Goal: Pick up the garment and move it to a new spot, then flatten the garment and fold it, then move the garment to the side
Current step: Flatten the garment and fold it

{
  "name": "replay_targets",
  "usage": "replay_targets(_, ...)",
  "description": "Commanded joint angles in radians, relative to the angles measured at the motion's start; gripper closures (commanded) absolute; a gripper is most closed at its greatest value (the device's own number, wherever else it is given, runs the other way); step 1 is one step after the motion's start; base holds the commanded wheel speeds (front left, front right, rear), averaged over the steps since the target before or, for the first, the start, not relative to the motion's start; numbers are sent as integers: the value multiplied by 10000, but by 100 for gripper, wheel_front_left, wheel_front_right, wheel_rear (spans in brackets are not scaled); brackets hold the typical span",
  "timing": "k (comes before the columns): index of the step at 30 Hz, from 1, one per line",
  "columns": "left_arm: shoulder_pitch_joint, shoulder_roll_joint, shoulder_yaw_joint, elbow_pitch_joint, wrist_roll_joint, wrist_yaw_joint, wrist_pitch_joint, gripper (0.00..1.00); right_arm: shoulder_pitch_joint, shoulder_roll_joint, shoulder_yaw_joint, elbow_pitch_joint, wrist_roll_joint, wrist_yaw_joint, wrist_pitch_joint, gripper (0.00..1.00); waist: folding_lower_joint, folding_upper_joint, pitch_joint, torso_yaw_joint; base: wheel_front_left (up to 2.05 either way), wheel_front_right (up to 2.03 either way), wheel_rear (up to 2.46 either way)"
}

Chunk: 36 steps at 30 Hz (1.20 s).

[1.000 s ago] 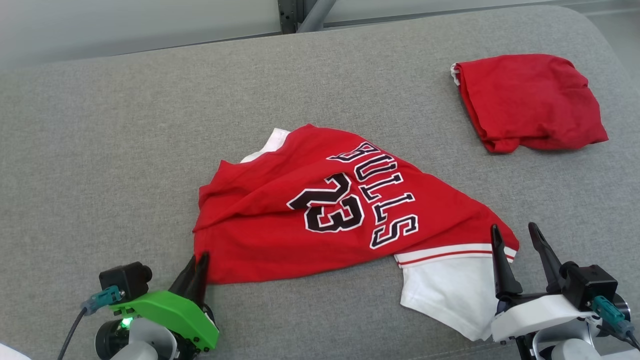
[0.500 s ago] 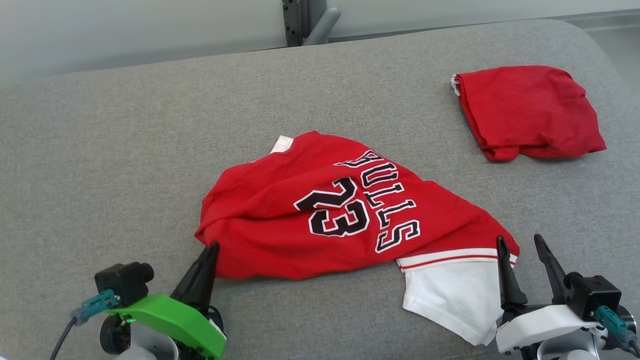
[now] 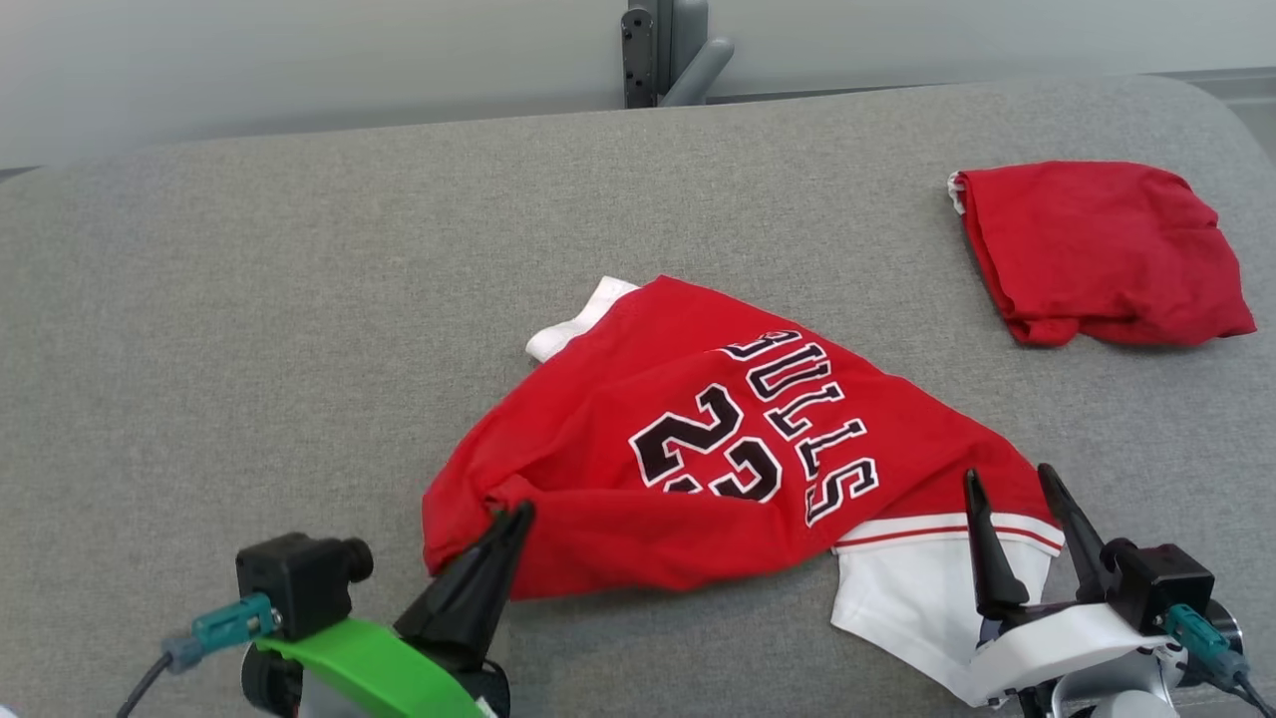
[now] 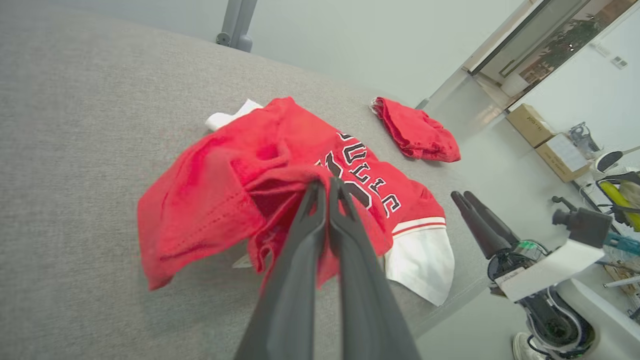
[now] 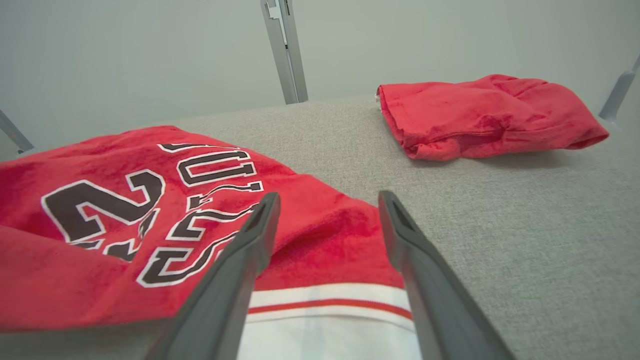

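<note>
Nearest the robot, the left gripper [image 3: 519, 513] has its two dark fingers pressed together, clamped on the near-left edge of the red jersey [image 3: 598, 419]. In the left wrist view the cloth bunches into folds around the fingertips and seems to be raised a little off the grey padded surface [image 3: 249, 299], though the angle makes that hard to judge. At the near right, the right gripper [image 3: 1007, 477] holds its fingers wide apart, with nothing between them. It sits over the jersey's white panel [image 3: 897, 598] and the red stripe along it; whether the tips touch the cloth I cannot tell. The jersey lies rumpled across the middle of the surface, its black "BULLS" lettering and number facing up, a white scrap [image 3: 578, 324] showing at its far edge. Farther off to the right, well apart from it, rests a folded red garment [image 3: 1097, 249]. Beyond the surface stands a grey metal post [image 3: 658, 50].
</note>
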State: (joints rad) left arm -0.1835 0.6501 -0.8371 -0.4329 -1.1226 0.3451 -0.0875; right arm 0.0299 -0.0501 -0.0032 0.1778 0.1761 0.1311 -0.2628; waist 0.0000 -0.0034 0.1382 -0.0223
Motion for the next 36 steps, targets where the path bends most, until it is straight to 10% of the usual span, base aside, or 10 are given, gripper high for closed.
replay_targets(1, -271, -3, 69, 153, -29, 19, 50, 100, -163, -9, -16, -53, 58, -8, -42, 0, 0, 34, 342, -185, 0, 0, 0)
replay_targets(20, -4579, -1708, 547, 7373, -351, -1977, 1113, 100, -1003, -8, 20, -219, 52, -8, -42, 0, 0, 34, 2258, -1413, 0, 0, 0)
replay_targets(21, -4718, -1796, 613, 7607, -284, -2050, 941, 96, -1003, -6, 34, -218, 51, -8, -44, 0, 0, 34, 2263, -1421, 0, 0, 0)
replay_targets(22, -4818, -1888, 673, 7807, -241, -2108, 759, 52, -999, -4, 46, -206, 53, -8, -42, 0, 0, 34, 2258, -1425, 0, 0, 0)
replay_targets(23, -4818, -1888, 673, 7807, -241, -2108, 759, 52, -999, -4, 46, -206, 53, -8, -42, 0, 0, 34, 2258, -1425, 0, 0, 0)
replay_targets(24, -4866, -2001, 700, 7955, -236, -2199, 614, 0, -992, -6, 49, -190, 53, -8, -42, 0, 0, 34, 2240, -1417, 0, 0, 0)
replay_targets(36, -3572, -1477, 1082, 7584, -87, -2650, -1168, 0, -635, -8, -15, -15, -56, -8, -42, 0, 0, 34, 1459, -1135, 0, 0, 0)
